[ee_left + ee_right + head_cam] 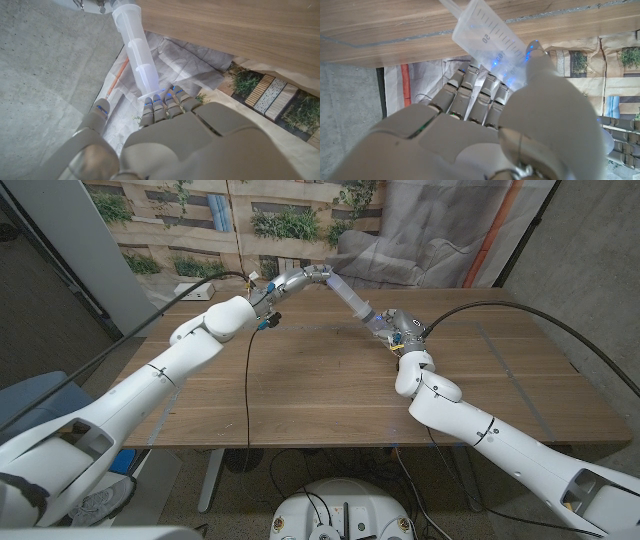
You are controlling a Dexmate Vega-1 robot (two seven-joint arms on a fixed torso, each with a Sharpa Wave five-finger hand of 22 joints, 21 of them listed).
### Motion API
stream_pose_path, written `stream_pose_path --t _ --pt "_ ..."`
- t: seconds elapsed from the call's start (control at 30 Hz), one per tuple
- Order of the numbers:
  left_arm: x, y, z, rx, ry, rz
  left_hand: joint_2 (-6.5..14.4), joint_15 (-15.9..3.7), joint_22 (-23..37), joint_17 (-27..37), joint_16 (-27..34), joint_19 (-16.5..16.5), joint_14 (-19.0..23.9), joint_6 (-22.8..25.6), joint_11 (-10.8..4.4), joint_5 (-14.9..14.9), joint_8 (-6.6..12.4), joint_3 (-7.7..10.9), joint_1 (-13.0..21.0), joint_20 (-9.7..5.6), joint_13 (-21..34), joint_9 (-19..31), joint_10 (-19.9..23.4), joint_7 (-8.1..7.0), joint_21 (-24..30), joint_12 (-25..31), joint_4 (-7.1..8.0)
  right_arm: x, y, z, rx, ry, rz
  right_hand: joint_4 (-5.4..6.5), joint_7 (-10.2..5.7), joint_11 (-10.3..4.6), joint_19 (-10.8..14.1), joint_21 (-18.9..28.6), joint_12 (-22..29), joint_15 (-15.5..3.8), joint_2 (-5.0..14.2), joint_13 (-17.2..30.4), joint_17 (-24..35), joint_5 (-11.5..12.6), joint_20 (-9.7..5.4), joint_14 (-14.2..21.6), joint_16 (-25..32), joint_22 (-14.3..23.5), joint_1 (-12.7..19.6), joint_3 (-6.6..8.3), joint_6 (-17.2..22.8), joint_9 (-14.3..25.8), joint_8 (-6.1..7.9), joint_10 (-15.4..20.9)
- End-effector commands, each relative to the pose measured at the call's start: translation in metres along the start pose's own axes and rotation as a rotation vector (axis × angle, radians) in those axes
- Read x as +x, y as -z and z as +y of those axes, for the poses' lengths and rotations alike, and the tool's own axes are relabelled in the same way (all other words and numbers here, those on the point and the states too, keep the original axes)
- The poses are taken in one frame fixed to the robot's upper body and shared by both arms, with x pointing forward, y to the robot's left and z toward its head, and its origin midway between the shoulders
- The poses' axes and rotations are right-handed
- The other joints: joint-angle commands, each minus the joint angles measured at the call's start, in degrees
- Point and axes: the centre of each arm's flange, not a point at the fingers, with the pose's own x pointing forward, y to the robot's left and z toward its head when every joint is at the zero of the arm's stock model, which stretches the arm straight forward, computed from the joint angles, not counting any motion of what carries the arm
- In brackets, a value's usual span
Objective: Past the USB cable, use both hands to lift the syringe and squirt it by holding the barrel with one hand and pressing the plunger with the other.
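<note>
Above the table's (300, 390) far edge the syringe (352, 300) hangs lifted, its long axis running far-left to near-right. The right hand (397, 332) grips the barrel; the left hand (296, 281) presses fingertips (161, 102) against the plunger end, in line for pushing.

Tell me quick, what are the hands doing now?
Right hand grips syringe barrel, lifted off table. Left hand on plunger end. Nothing blocking.
</note>
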Motion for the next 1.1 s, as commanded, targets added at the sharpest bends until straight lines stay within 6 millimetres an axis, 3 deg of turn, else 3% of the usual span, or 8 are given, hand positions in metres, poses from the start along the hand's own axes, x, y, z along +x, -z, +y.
stream_pose_path --t 0.03,1.1 --pt "-0.002 -0.002 0.000 0.001 0.003 0.005 3.6 -3.18 0.3 0.1 0.4 -0.2 0.8 0.7 0.11 0.3 0.03 0.06 -0.4 -3.63 0.2 0.1 0.3 0.05 0.3 -0.1 0.05 -0.001 -0.004 -0.001 0.008 0.014 -0.020 0.61 -2.54 -3.42 0.5 0.5 -0.1 -11.18 7.39 0.2 0.2 0.2 -5.90 2.5 -0.3 0.3 4.0 0.18 3.0 0.0 0.25 4.2" --pt "0.010 -0.012 0.001 0.018 0.072 -0.017 3.4 -2.70 0.3 0.2 0.6 -0.1 2.4 1.6 0.20 0.3 0.16 0.26 -1.0 -3.71 0.2 0.1 1.6 0.72 0.4 0.1 0.48 0.009 -0.016 -0.003 0.062 0.040 -0.067 0.10 -2.59 -3.39 0.5 0.5 -0.7 -11.29 7.02 0.8 1.1 0.4 -5.99 3.0 -0.6 0.3 5.5 -0.05 3.2 0.1 -0.40 4.7"
